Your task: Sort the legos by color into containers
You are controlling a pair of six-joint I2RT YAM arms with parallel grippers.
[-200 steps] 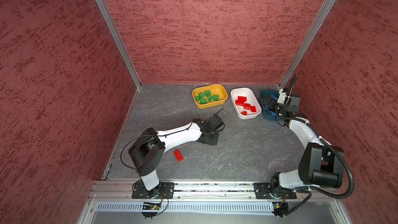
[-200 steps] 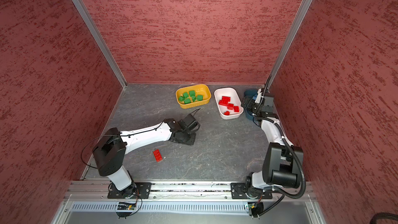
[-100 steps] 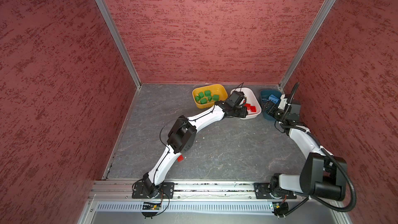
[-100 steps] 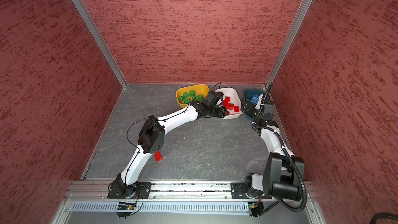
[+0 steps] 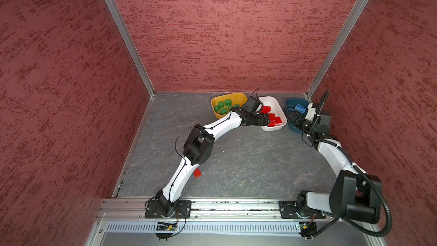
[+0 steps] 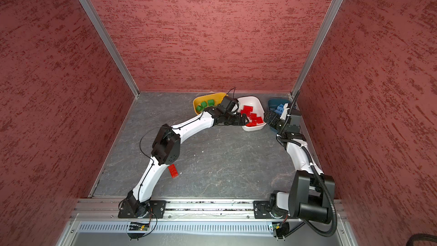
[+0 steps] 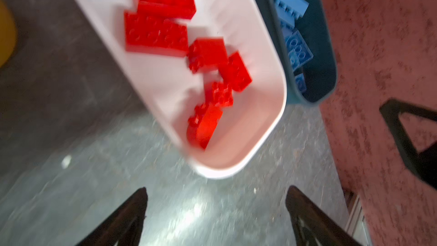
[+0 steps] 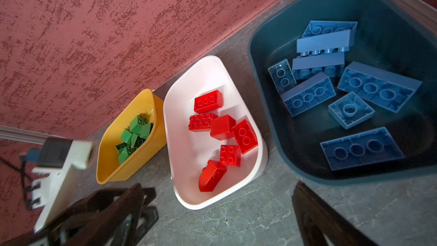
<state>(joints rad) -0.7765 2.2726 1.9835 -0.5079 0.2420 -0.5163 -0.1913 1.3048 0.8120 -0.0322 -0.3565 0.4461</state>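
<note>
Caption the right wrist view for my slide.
Sorted: green bricks in the yellow tub, red bricks in the white tub, blue bricks in the teal tub.

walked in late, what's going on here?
Lego sorting by color. Green bricks are in the yellow tub, red bricks in the white tub, blue bricks in the teal tub. The left tool is open and empty at the white tub; the right tool is open by the teal tub. One red brick lies on the table.
</note>
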